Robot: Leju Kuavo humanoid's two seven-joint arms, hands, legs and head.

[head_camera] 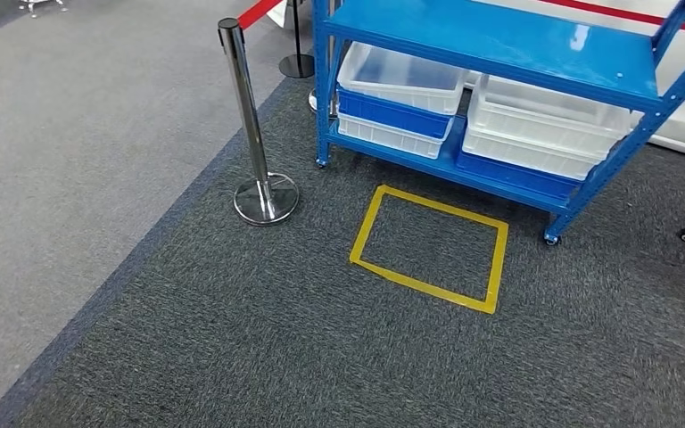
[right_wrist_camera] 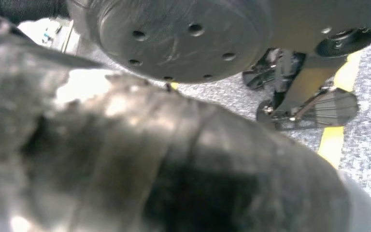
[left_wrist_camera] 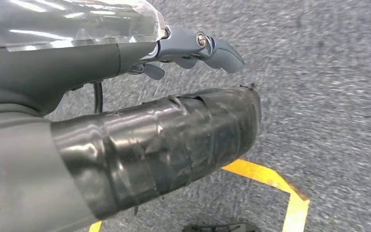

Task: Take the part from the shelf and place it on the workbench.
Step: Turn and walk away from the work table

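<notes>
Left hand (left_wrist_camera: 193, 50) empty, fingers apart; right hand (right_wrist_camera: 174, 159) blurred, state unclear.
Blue shelf (head_camera: 499, 40) stands just behind yellow floor square (head_camera: 430, 248).

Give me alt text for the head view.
A blue shelf on casters holds white bins stacked on blue ones on its lower level. On the grey carpet before it lies a yellow tape rectangle, with a chrome stanchion to the left.

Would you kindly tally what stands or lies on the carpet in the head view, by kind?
Blue shelves: 2
Translucent white bins: 4
Chrome barrier post: 1
Yellow tape rectangle: 1
Total: 8
</notes>
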